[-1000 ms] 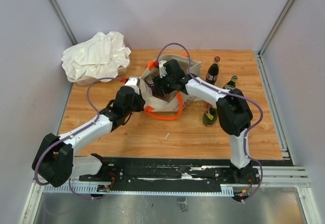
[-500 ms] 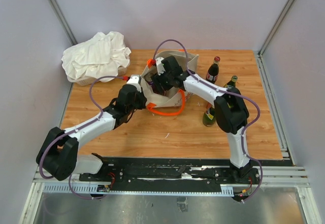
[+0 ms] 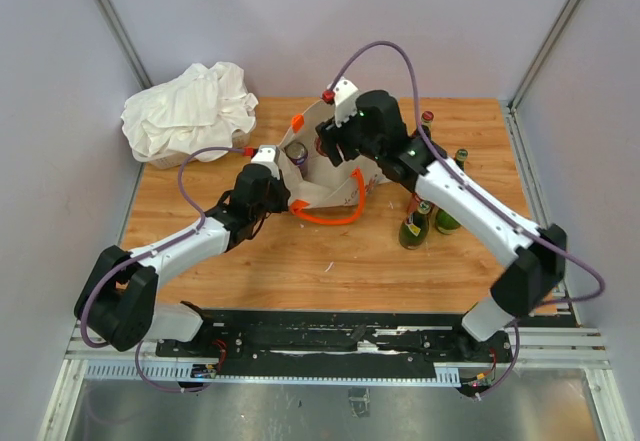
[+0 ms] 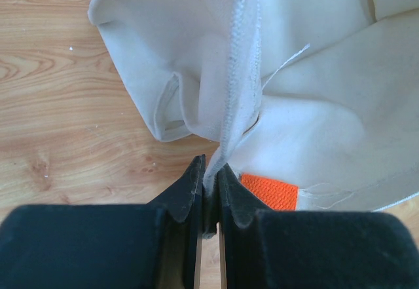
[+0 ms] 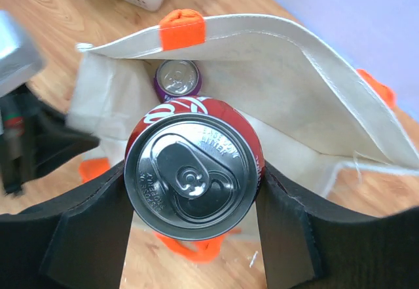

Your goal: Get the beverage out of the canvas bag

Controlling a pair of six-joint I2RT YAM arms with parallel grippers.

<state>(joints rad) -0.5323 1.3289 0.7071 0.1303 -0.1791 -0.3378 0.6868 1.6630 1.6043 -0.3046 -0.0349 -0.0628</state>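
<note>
One drink was already in the grip: the right arm [image 3: 460, 199] had its jaws clamped on the sides of a red aluminium can with a silver lid [image 5: 194, 164], held upright above the open mouth of the boxy beige canvas bag with orange handles [image 5: 281, 82]. From the wrist view the can seemed to be raised clear of the rim, although I could not tell exactly how high, and in the top view the wrist hid it. The left arm [image 3: 190, 246] had its jaws together on a stitched seam at the near left edge of the bag [image 4: 308, 105], so the cloth was pinched and the bag kept open and in place on the wooden worktop [image 3: 340, 261]. A second drink, a small purple can [image 5: 178, 79], lay inside the bag at its left end, also visible from above [image 3: 296, 151]. I judged the main part of the task as nearly done: the red can was out, or almost out, but not yet carried aside and put down. What was left was to move it away from the opening, set it on a free place, and release it. Whether the purple can also had to come out, I could not say from the task sentence.
</note>
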